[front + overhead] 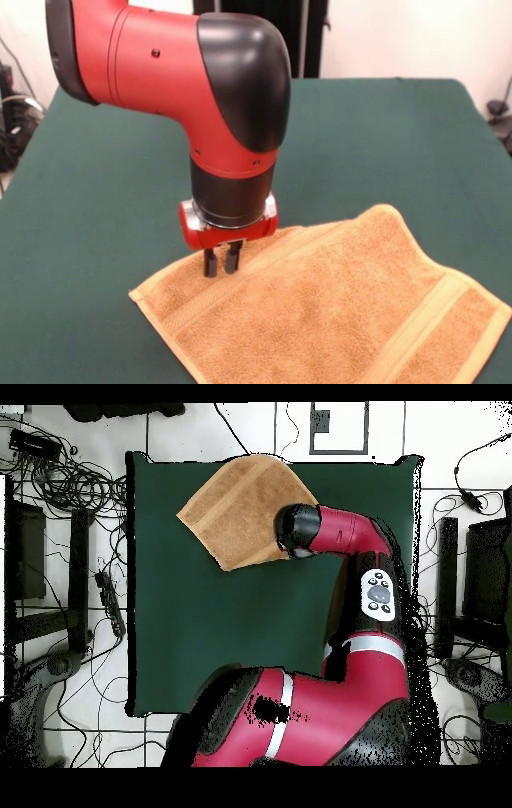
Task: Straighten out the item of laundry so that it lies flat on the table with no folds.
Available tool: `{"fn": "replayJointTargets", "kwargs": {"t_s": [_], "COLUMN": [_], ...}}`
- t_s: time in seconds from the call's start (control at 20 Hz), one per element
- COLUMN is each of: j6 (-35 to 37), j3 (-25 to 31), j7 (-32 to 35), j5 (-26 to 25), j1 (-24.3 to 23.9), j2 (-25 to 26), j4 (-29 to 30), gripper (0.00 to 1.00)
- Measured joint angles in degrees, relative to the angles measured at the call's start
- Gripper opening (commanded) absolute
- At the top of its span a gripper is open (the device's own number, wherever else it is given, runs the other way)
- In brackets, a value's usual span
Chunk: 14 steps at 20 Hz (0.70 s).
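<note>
**Gripper poised over one corner region of the towel**

We see the small rectangular orange-tan terry-cloth towel lying spread on the large table covered in plain dark green cloth, near the table edge closest to the front camera. It lies skewed to the table's sides, and one of its paler flat woven bands runs diagonally across it in the front view. We can make out no obvious fold, though the towel's near part runs out of the front picture.

The black two-fingered gripper points straight down over the towel close to its far-left corner as that camera sees it. Nearly all of the cloth therefore stretches away from the gripper towards the picture's lower right. The fingers stand close together with only a narrow gap, and we see no cloth between them; whether the tips touch the pile we cannot tell.

In the overhead view, the red and black arm reaches across the table with its wrist turned vertically above the towel's edge.
</note>
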Motion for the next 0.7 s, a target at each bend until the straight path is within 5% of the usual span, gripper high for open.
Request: {"fn": "replayJointTargets", "kwargs": {"t_s": [0.7], "j6": [4.04], "j3": [-0.2], "j7": [0.0], "j5": [-0.04], "j1": [0.08], "j2": [1.47], "j4": [-3.46], "gripper": [1.0]}}
